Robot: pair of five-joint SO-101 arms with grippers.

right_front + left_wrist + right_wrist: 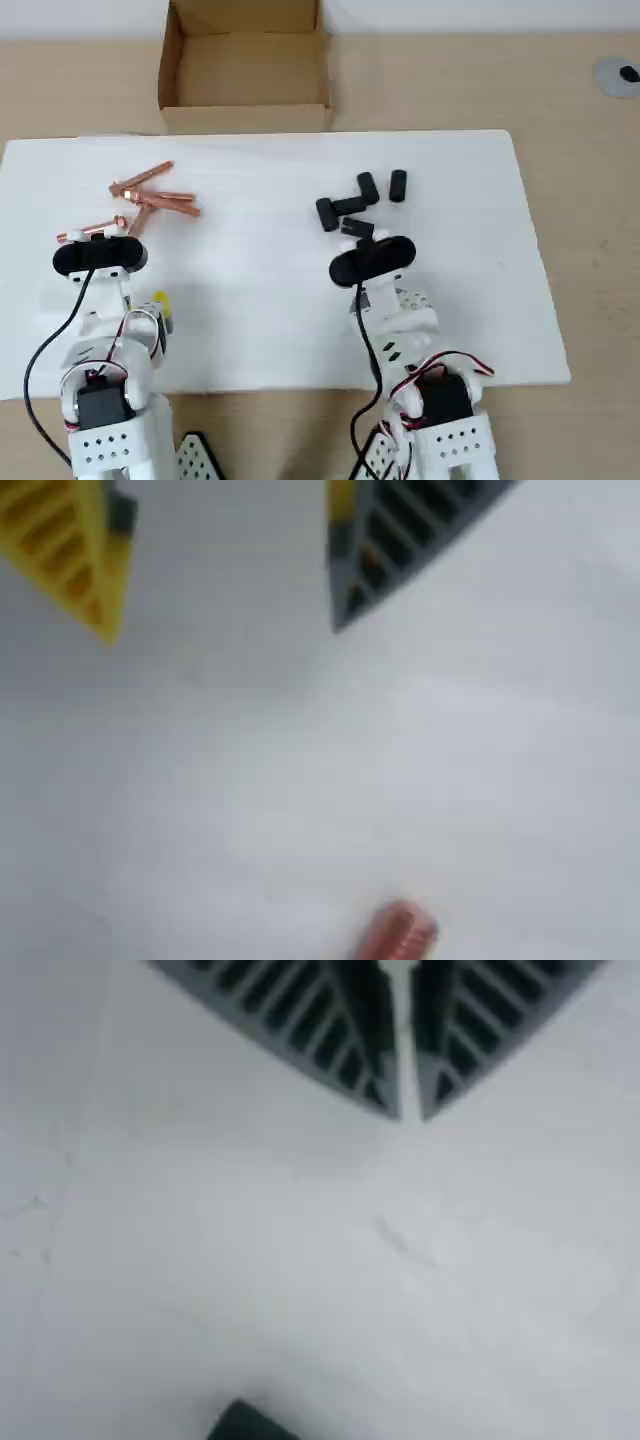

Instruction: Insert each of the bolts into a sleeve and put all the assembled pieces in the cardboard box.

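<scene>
Now the left gripper (222,630) hangs spread near the left edge of the sheet (250,320), beside the bolts (150,195). The right gripper (408,1117), pressed together, hangs mid-sheet by the sleeves (355,205); the box (245,70) sits beyond the far edge.

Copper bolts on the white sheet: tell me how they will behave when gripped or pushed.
The copper bolts look like thin metal rods, so probably stiff, not fragile. Their round shafts would likely roll or slide on the smooth white sheet. They lie crossed in a loose pile, so lifting one may shift neighbours.
</scene>
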